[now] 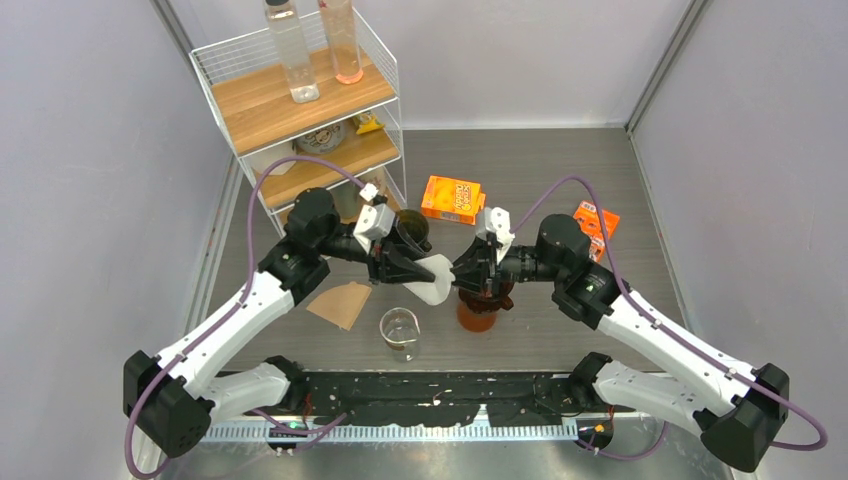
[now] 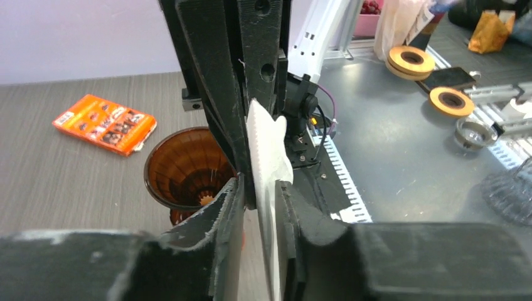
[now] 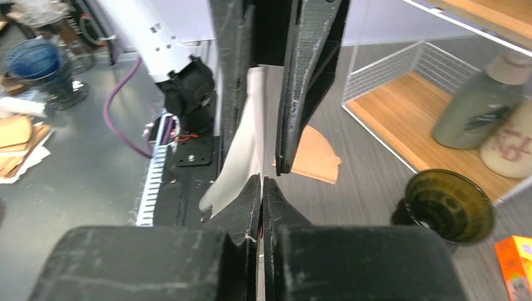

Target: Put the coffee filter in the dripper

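Observation:
A white coffee filter [image 1: 436,280] hangs in the air between my two grippers, just left of and above the amber dripper [image 1: 482,298]. My right gripper [image 1: 458,272] is shut on the filter's right edge; in the right wrist view its jaws [image 3: 261,185] press together with the paper [image 3: 241,160] coming out ahead of them. My left gripper [image 1: 412,268] faces it from the left. In the left wrist view the filter [image 2: 266,150] rests against one finger of that gripper [image 2: 259,194], with a gap to the other. The dripper [image 2: 182,166] stands open below right.
A brown paper filter [image 1: 341,304] lies flat on the table beside a glass beaker [image 1: 400,333]. A dark olive cup [image 1: 411,230] stands by the wire shelf rack [image 1: 300,110]. An orange box [image 1: 451,199] and orange packets [image 1: 596,225] lie farther back.

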Controlling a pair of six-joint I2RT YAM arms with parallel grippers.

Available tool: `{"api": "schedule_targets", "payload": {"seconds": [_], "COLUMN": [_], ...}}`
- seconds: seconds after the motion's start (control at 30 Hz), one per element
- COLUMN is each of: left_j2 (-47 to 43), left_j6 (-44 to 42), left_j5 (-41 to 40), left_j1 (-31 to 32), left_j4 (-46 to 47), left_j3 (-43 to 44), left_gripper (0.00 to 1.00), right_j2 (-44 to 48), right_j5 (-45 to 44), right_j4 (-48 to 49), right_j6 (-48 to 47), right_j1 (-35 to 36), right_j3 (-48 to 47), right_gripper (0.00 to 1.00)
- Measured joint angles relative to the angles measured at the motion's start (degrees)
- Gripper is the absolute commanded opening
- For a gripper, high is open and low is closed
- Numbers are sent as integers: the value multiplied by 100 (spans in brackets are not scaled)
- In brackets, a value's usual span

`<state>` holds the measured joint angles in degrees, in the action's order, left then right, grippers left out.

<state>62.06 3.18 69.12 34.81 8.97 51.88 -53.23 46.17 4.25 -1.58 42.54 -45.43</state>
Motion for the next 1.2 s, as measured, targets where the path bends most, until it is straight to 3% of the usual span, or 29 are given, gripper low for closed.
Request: {"api": "schedule_targets", "payload": {"seconds": [0.07, 0.27, 0.43, 0.63, 0.8, 1.2], "left_j2": [-24, -278, -610, -861, -645, 525], "left_j6": [-22, -7, 240, 498, 564, 407], "left_j5": [-179, -1257, -2787, -4205, -5012, -6006], "left_j1": [0, 0, 0, 4, 107, 688], "left_j4": [-17, -199, -284, -313, -424, -708], "left_j3": [0, 0, 0, -37, -17, 804], "left_gripper": [62, 99, 100, 99, 99, 100], "right_j2": [28, 33, -15, -501, -1156, -1681], "right_j5": [-317, -1058, -1709, -3998, -5259, -5626], "right_j4": [4, 2, 2, -739, -1615, -2632], "right_j6": [17, 107, 420, 1521, 2439, 3388], "right_j1": [7, 9, 11, 20, 11, 15], "right_j3": [-2, -24, -120, -1027, -2039, -2295], "right_gripper": [5, 5, 5, 5, 5, 5]}}
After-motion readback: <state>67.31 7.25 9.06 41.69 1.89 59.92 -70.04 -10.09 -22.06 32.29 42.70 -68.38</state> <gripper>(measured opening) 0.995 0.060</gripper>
